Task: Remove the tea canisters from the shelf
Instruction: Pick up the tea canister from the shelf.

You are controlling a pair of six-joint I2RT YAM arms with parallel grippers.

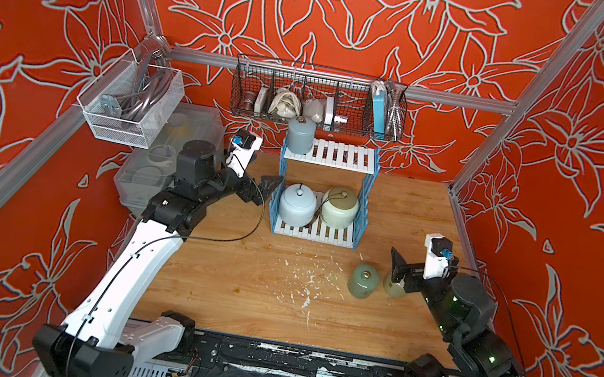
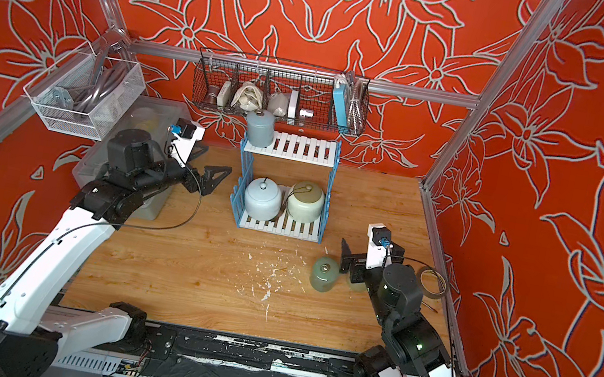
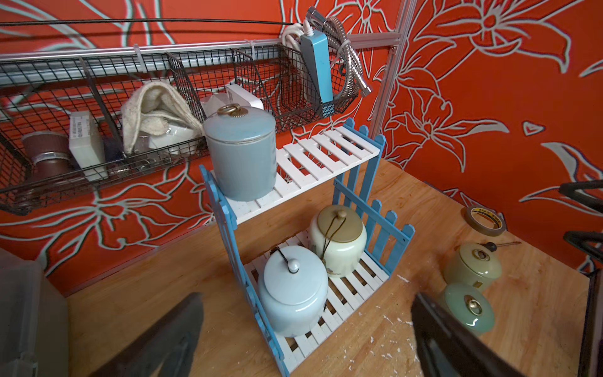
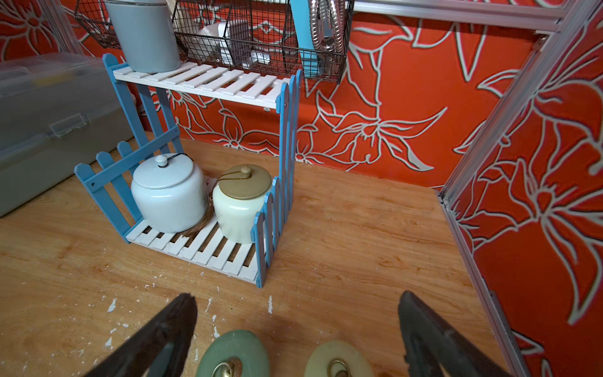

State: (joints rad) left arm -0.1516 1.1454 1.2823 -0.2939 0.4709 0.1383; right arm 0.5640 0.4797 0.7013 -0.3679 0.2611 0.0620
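Left arm: you see it stretched forward, elbow bent, black left claw (image 2: 215,159) released, empty, just left of the blue picket-sided white-slatted shelf (image 1: 344,155) | Right arm: folded low, right claw (image 1: 396,265) released above the sage green cylinder canister (image 1: 363,281) and cream cylinder canister (image 1: 394,289), front-right of shelf | Shelf: blue-grey cylinder canister (image 1: 300,135) upper tier; pale blue squat jar (image 1: 296,205), cream squat jar (image 1: 339,208) lower tier.

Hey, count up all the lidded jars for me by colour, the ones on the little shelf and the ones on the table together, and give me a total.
Blue-grey jar: 1
Pale blue jar: 1
Cream: 2, the squat cream jar and the small cream jar
Green jar: 1
Total: 5
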